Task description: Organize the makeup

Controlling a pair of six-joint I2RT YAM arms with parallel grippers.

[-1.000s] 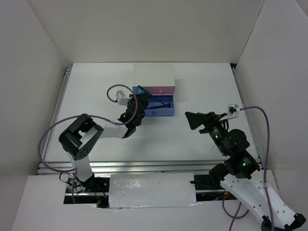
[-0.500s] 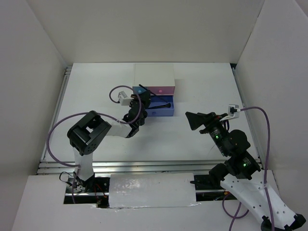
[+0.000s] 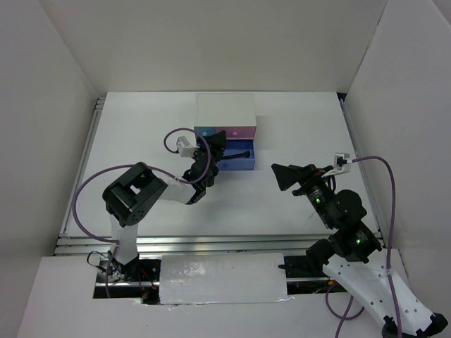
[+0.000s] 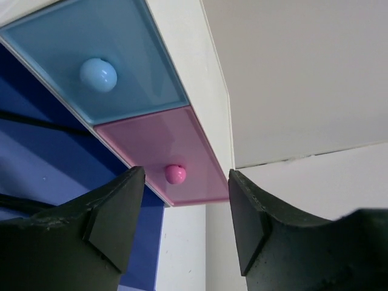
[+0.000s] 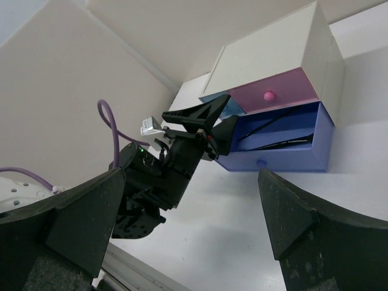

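While left gripper (image 3: 215,146) hangs part-open and empty over the blue drawer (image 3: 239,166) at 12 o'clock | long dark things (image 5: 274,124) lie inside, seemingly two | right gripper (image 3: 285,177) wide open, empty, 3 o'clock | lift straight up, clear of drawer wall

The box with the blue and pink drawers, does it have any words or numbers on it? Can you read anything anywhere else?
No words, numbers or signs can be read in any view.
The white box is plain on top.
The light blue drawer and the pink drawer have plain coloured fronts.
The open dark blue drawer shows no label either.
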